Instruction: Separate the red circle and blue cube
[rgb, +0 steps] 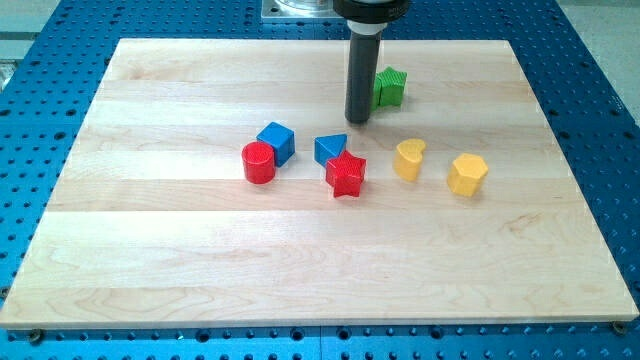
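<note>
Nearest the view's bottom: bare front strip of the wooden board (300, 290), with the red star (346, 174) as the lowest block on it.

Next, my tip (358, 122): lower end of a straight dark rod, down at board level in the upper middle of the view. No fingers to open or close; holds nothing and touches no block. Stands just left of and slightly below the green block (390, 88), shape hard to make out, partly hidden behind the rod. Lies above and a little right of the blue triangle (329, 149), with a clear gap between.

Outward from there: blue triangle pressed against the red star's upper left edge. Further to the view's left, blue cube (277, 142) and red circle (258, 162) together, touching, the circle at the cube's lower left corner. Well apart from my tip, both of them, with the blue triangle lying between.

To the view's right of the star: yellow heart-like block (408, 159), then a yellow hexagon (467, 174) just beyond it, the two close but not touching.

Around the board on all sides: blue perforated table (30, 200).
</note>
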